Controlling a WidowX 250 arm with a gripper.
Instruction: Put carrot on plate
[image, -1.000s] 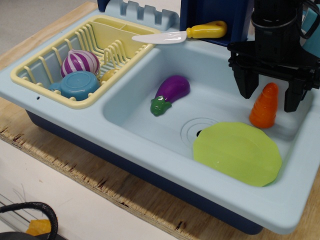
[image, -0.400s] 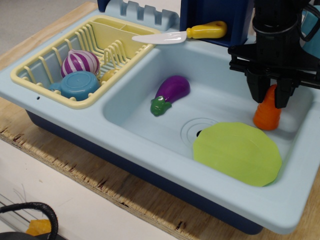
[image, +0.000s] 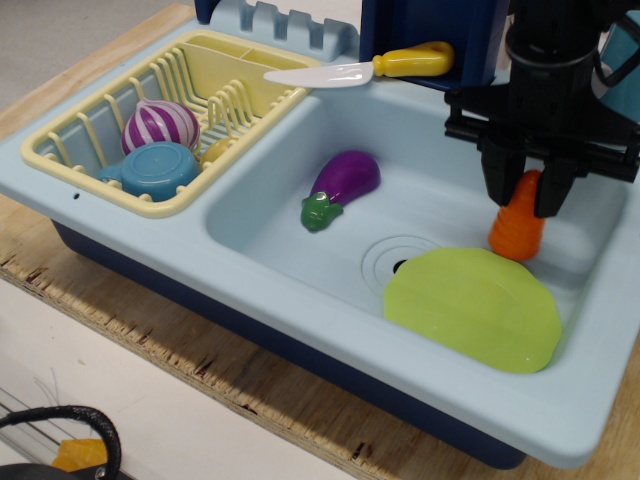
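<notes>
Gripper (image: 524, 193) clenched on carrot (image: 517, 228) tip — carrot upright at plate (image: 470, 308) far edge, inside sink (image: 270, 225). Grasp done; left — shift over plate, release.

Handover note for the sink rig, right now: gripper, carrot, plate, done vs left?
Gripper: jaws shut on the carrot's narrow top, carrot upright, wide end down.
Carrot: in the sink basin, at the far edge of the plate; whether its base has left the basin floor cannot be told.
Plate: flat on the basin floor, near right, nothing on it.
Done: carrot grasped.
Left: carry it over the plate, set it down, release.
</notes>
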